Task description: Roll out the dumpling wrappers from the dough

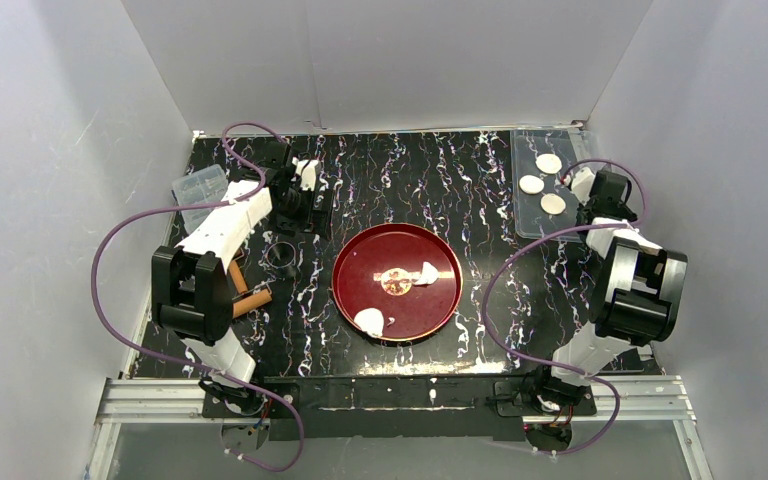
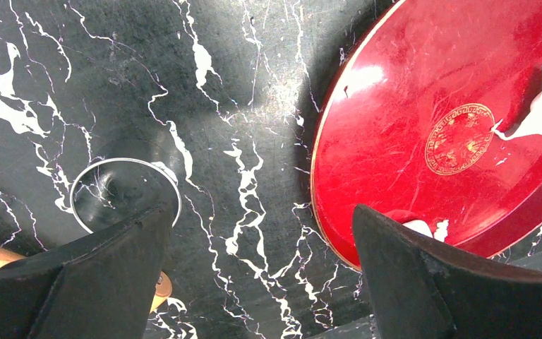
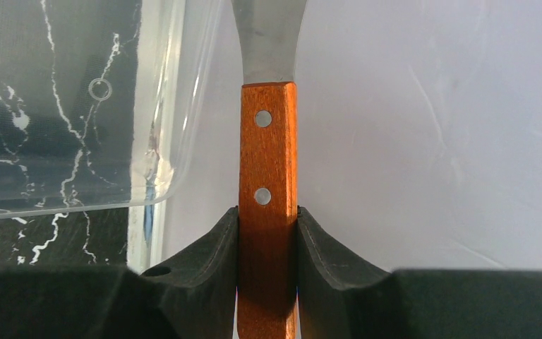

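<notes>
Three round white dumpling wrappers (image 1: pixel 549 163) (image 1: pixel 531 184) (image 1: pixel 553 204) lie in a clear tray (image 1: pixel 522 215) at the back right. On the red plate (image 1: pixel 360 275) lie a ragged dough scrap (image 1: pixel 427 272) and a small dough lump (image 1: pixel 369 320). My left gripper (image 1: pixel 305 220) is open and empty above the table between the metal ring (image 2: pixel 113 164) and the plate (image 2: pixel 409 127). The scrap (image 2: pixel 540 99) shows in the left wrist view too. My right gripper (image 3: pixel 268 215) is shut on the wooden handle (image 3: pixel 268 155) of a metal-bladed spatula, beside the tray's right edge (image 3: pixel 162 141).
A wooden rolling pin (image 1: pixel 245 292) lies at the left, by the left arm. The metal ring (image 1: pixel 282 252) lies left of the plate. A clear container (image 1: pixel 200 188) sits at the back left. White walls close in the table on three sides.
</notes>
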### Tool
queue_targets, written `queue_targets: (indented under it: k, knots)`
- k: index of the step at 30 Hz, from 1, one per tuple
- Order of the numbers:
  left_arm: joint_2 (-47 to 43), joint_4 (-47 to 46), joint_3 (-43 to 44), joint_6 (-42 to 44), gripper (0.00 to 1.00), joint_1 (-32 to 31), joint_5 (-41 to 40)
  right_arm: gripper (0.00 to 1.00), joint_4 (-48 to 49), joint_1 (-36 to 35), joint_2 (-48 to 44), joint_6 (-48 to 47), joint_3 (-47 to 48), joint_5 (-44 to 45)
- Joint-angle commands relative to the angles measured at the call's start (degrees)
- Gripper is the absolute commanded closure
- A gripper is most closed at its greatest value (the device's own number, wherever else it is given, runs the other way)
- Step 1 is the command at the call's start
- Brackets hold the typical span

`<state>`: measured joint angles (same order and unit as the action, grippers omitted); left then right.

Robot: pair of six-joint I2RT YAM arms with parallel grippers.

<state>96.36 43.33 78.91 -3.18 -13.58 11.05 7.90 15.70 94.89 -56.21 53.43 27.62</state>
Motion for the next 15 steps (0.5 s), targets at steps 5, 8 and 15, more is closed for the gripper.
queue_targets:
  k: [5, 8, 15]
  knots:
    - [-0.26, 0.44, 0.06, -0.42, 0.02, 0.93, 1.67, 0.99, 6.37, -1.20, 0.97, -3.08, 1.94, 3.20]
    - [-0.22, 0.44, -0.11, -0.43, 0.02, 1.09, 1.73, 0.99, 5.38, -1.46, 0.64, -2.09, 2.91, 2.88]
    - [-0.35, 0.31, -0.03, -0.51, 0.02, 1.28, 2.13, 0.99, 6.01, -1.64, -1.47, -1.29, 1.62, 3.14]
